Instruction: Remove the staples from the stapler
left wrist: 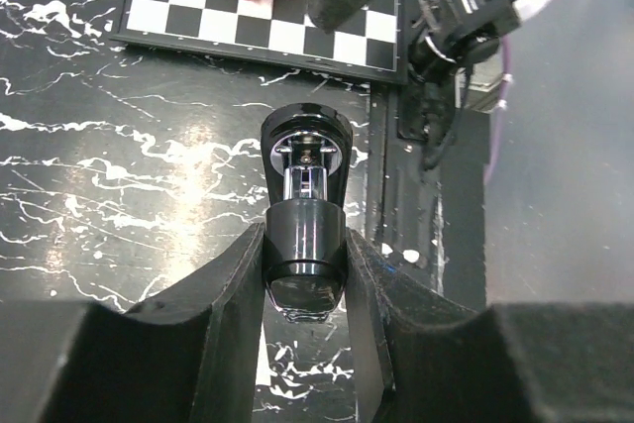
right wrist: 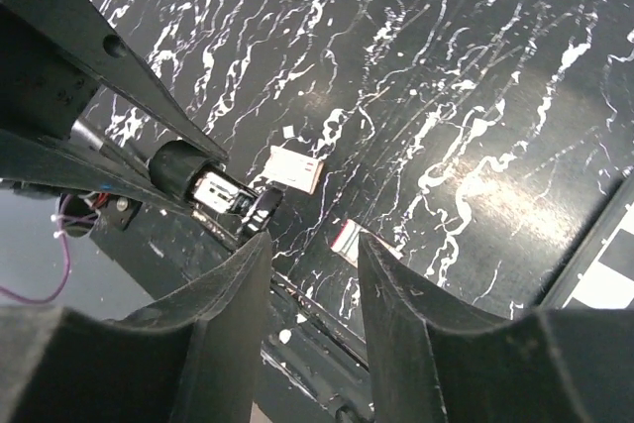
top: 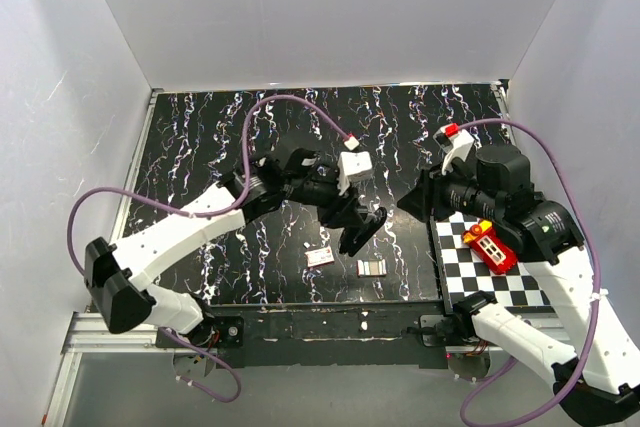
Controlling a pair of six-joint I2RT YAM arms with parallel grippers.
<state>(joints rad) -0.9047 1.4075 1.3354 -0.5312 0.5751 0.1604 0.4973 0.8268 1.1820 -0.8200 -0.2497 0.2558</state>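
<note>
While clamped by one end in the clenched left gripper point(left wrist: 305, 245) and held over the dark worktop point(top: 200, 127) near its front edge, treat the stapler point(left wrist: 305, 160) as liable to pivot or slip. Expect rotation under any sideways push, given the smooth, rounded black shell at the grip. Note the right gripper point(right wrist: 314, 245): released, grasping nothing, poised close by on the side of the chequered mat point(top: 452, 247), with the stapler off its centre line. Guard against a misaligned approach, likely to strike the left fingers point(left wrist: 228, 294) instead of the chrome inner part. Avoid a hard pull, apt to drag the stapler out of the grip or scatter staples. Watch the small white piece point(top: 320, 257) and the grey strip point(top: 372, 267) lying on the worktop just below, possibly staple strips; cannot tell for certain. Keep clear of both to prevent sweeping either off the near edge.
</note>
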